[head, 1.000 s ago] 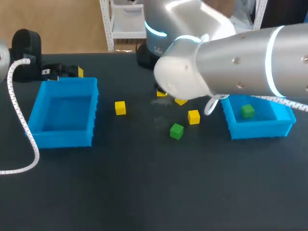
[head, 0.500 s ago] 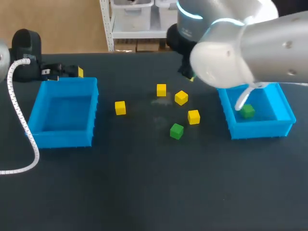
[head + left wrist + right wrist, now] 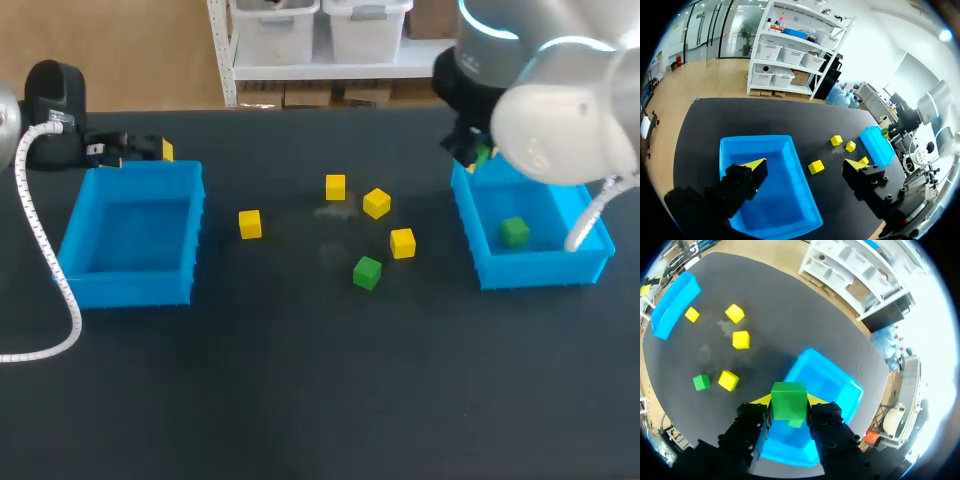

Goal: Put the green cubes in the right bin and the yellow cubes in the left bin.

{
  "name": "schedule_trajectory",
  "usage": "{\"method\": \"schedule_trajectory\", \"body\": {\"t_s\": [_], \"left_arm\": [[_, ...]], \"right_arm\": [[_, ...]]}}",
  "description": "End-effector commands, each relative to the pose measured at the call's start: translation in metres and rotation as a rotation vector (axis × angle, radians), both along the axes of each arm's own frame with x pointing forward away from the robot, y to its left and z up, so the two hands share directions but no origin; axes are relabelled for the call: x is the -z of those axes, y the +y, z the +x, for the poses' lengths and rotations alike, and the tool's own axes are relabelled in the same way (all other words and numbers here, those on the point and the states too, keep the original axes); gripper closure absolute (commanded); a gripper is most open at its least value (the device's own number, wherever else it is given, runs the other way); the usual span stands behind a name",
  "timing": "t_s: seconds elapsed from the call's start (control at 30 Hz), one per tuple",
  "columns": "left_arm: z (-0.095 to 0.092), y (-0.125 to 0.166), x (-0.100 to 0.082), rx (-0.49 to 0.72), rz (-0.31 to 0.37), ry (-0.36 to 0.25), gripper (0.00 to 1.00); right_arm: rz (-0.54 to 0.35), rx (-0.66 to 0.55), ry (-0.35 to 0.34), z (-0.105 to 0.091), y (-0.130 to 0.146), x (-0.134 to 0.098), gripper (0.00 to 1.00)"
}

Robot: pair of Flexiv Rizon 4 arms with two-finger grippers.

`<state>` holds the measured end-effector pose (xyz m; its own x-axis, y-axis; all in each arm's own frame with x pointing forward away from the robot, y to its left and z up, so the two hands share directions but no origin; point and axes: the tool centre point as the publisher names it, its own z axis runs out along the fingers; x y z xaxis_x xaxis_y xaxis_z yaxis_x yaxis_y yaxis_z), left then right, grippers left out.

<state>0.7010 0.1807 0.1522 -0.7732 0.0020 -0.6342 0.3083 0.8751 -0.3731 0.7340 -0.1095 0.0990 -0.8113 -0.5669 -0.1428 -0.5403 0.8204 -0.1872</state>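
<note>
My right gripper [image 3: 789, 404] is shut on a green cube [image 3: 788, 396] and hangs over the right blue bin [image 3: 832, 382]. In the head view it sits at the far left corner of that bin [image 3: 530, 268]. One green cube [image 3: 515, 231] lies inside the bin. Another green cube [image 3: 367, 272] and several yellow cubes, such as one [image 3: 402, 243] beside it and one [image 3: 250, 224] nearer the left bin [image 3: 130, 288], lie on the table between the bins. My left gripper [image 3: 805, 167] is open with nothing held, above the left bin [image 3: 790, 210].
The table top is dark. My left arm's white cable [image 3: 45, 250] runs along the left side of the left bin. My right arm's large body [image 3: 560, 90] hangs over the back right of the table.
My right arm has swung from the table's middle to the right with the green cube in its gripper, uncovering the yellow cubes. The left arm has not moved.
</note>
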Motion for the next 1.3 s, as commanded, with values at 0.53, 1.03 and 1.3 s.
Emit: {"method": "schedule_trajectory", "body": {"t_s": [0.53, 1.03, 1.3], "left_arm": [[0.0, 0.002, 0.002, 0.005, -0.008, -0.006, 0.0], [0.0, 0.002, 0.002, 0.005, -0.008, -0.006, 0.0], [0.0, 0.002, 0.002, 0.005, -0.008, -0.006, 0.0]], "right_arm": [[0.071, 0.103, -0.071, -0.028, -0.059, 0.024, 1.0], [0.065, 0.001, -0.107, -0.016, -0.035, 0.003, 0.0], [0.064, -0.167, -0.099, -0.015, 0.01, -0.017, 0.0]]}}
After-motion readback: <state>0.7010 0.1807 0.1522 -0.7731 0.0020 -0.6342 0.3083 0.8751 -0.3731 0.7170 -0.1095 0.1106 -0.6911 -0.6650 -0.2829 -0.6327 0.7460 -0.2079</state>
